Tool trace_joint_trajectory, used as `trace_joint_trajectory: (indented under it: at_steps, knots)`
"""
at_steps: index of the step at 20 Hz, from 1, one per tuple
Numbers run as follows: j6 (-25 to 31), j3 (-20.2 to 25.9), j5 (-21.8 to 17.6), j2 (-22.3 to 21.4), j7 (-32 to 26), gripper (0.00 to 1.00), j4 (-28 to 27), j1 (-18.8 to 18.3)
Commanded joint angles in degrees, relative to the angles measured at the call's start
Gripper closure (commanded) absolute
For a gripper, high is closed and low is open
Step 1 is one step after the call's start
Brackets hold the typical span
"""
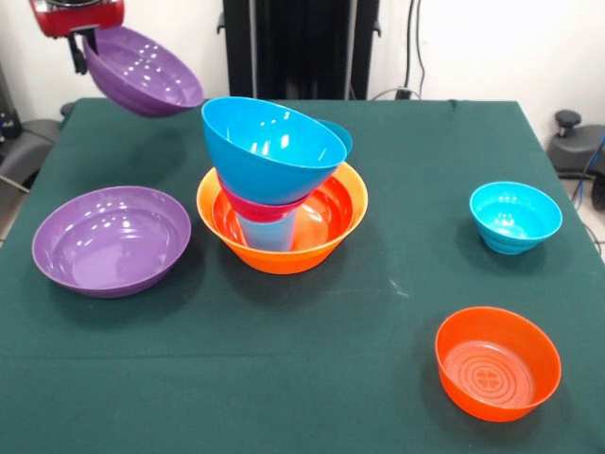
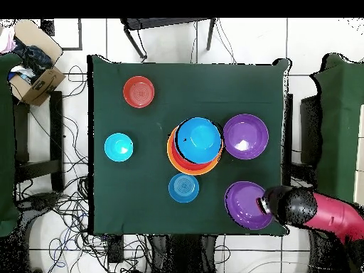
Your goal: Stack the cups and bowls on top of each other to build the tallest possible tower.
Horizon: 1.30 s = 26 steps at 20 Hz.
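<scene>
Nearest on the green desk [image 1: 312, 340] sits a red-orange bowl [image 1: 497, 362], upright, toward the right. Beyond it, also on the right, stands a small cyan bowl [image 1: 515, 217], well apart from everything else. On the left a wide purple bowl [image 1: 112, 238] rests flat on the cloth, just beside the tower [image 1: 279, 184].

The tower stands mid-desk: the big orange bowl [image 1: 326, 241] is its base, a light blue cup [image 1: 267, 233] stands inside it, a red bowl [image 1: 260, 203] sits on the cup, and a large blue bowl [image 1: 269, 147] leans on top, its mouth tipped toward the right. From above, another blue bowl [image 2: 183, 188] shows on the desk beside the tower.

At the far left corner the pincer [image 1: 80, 47] holds a second purple bowl [image 1: 142, 71] by its rim, tilted, raised clear of the desk.
</scene>
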Motion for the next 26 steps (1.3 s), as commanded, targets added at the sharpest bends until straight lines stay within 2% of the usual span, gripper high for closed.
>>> trace_joint_trajectory:
  at_steps: [1, 15, 21, 26]
  knots:
    - [-7.17, -3.79, -2.11, 0.33, 14.67, 1.0, 4.73, 5.99]
    - [-12.29, -9.04, -2.17, 2.22, 19.8, 1.0, 2.81, 8.81]
    - [-17.39, -12.12, -2.85, 3.7, 24.5, 1.0, 2.98, 11.1]
    - [-20.96, -13.95, -2.97, 5.49, 26.24, 1.0, 3.53, 12.39]
